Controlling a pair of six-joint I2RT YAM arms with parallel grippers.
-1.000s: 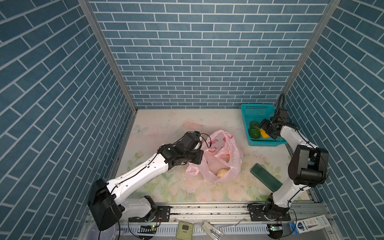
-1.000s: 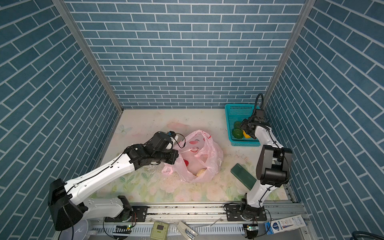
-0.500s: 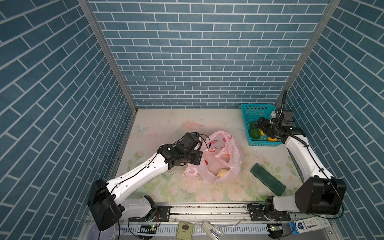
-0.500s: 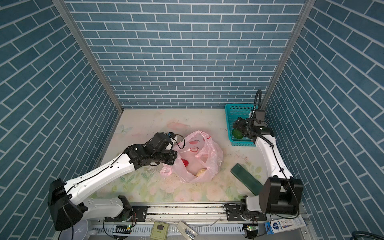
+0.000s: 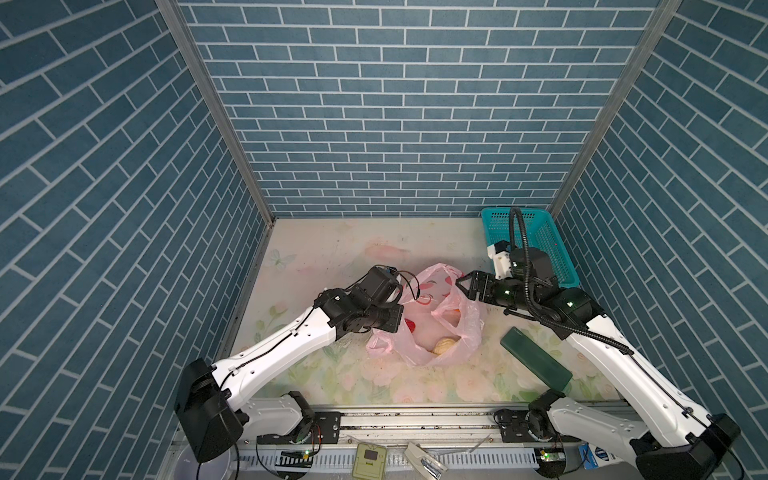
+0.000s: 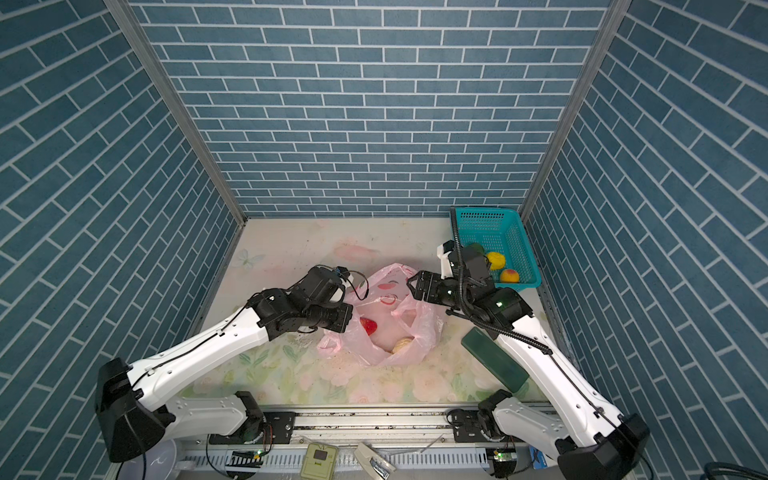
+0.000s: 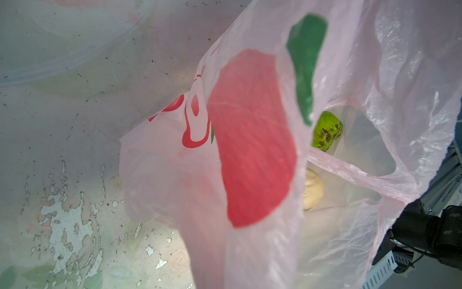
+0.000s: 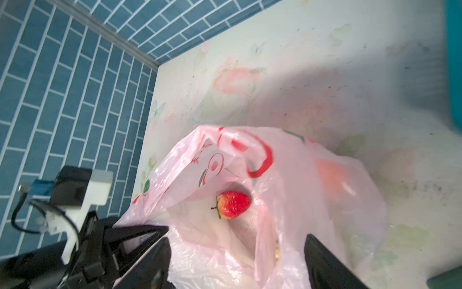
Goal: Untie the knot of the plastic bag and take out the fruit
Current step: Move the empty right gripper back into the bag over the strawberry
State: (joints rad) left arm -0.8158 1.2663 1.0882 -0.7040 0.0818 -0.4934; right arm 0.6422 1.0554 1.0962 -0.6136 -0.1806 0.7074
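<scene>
- Plastic bag (image 5: 432, 332) lies mid-tabletop (image 5: 332, 257), mouth open, strawberry (image 8: 233, 204) inside
- Left claw (image 6: 348, 322) is clamped on the rim; best hold it taut
- Right claw (image 5: 462, 287), jaws spread above the mouth, should drop straight onto the strawberry, clear of the film

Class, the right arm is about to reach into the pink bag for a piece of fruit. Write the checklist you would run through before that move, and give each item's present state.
1. Plastic bag mouth gaping open: ok.
2. Left gripper shut on the bag's rim, holding it up: ok.
3. Right gripper open, poised at the mouth: ok.
4. Strawberry lies uncovered inside, in plain sight of the right wrist camera: ok.
5. Cream fruit and green fruit are also inside; whether more lies under the folds: cannot tell.
6. Basket has free room for another piece: ok.
</scene>
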